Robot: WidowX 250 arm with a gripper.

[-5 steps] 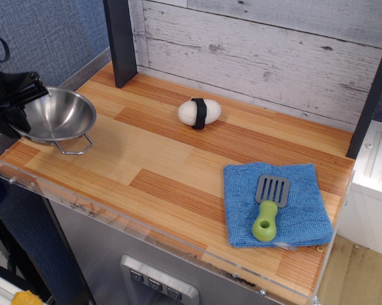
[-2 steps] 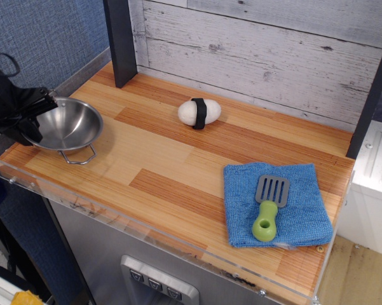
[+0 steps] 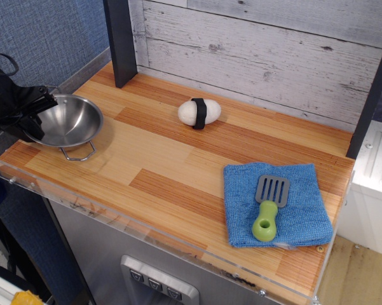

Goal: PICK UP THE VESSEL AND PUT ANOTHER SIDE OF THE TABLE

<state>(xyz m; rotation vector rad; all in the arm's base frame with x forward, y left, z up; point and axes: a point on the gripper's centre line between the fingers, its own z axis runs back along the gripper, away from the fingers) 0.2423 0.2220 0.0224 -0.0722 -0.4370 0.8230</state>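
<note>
Desk: wood-plank top in light and reddish strips, running from the upper left of the frame to the lower right. Clear acrylic rim along the near and right edges; grey metal base below, with a row of small buttons at the bottom centre.

Vessel: shiny steel bowl at the left edge of the frame, over the desk's left end. One thin wire loop handle points toward the near edge, a shadow beneath it. Whether the bowl rests on the desk or is held just clear of it cannot be told.

Hand: black, entering from the left edge of the frame, clamped on the bowl's left rim.

Egg: white, egg-shaped, with a black band round its middle; lies on the desk at upper centre, well apart from the bowl.

Cloth: blue, laid flat at the lower right of the desk, near the front rim.

Spatula: grey slotted blade, green handle; lies on the cloth, handle toward the near edge.

Room: whitewashed plank wall behind the desk; dark post standing at the upper left corner; blue textured panel at far left; white unit at the right edge.
</note>
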